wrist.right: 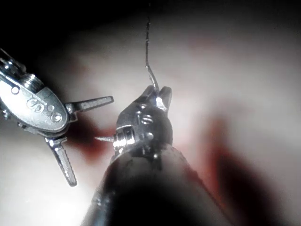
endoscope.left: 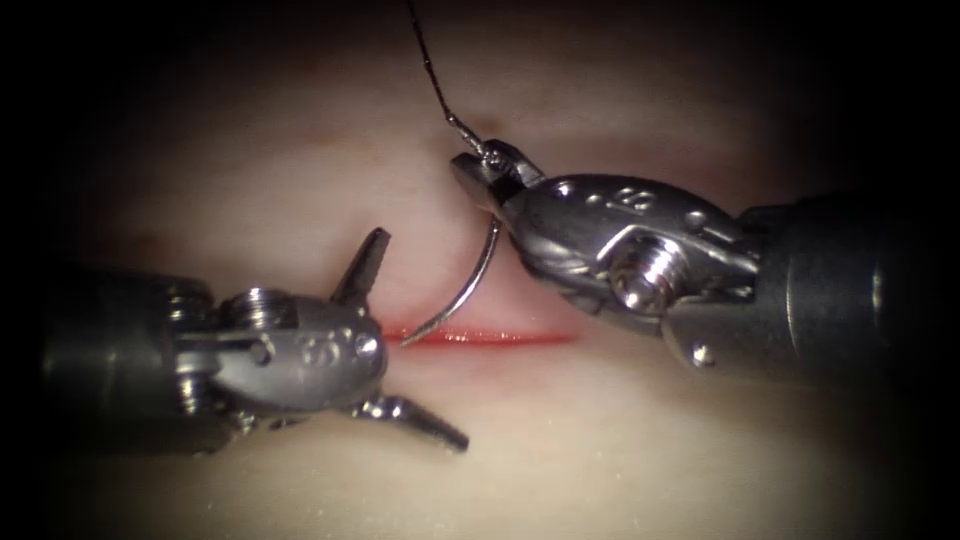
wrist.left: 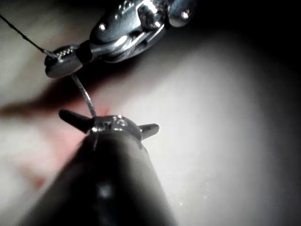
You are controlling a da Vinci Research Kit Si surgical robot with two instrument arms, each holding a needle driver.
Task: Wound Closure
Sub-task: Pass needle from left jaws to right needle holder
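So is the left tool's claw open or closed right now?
Open. The left tool has its jaws spread wide, holding nothing; the needle tip sits between them, held by the right tool.

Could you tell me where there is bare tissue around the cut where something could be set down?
Bare tissue lies below the cut, between the left hand, open and empty, and the right hand, which grips the needle near its thread end. It is crowded at the cut's left end, where the needle tip hovers.

Bright centre, dark blurred edges, steel glare
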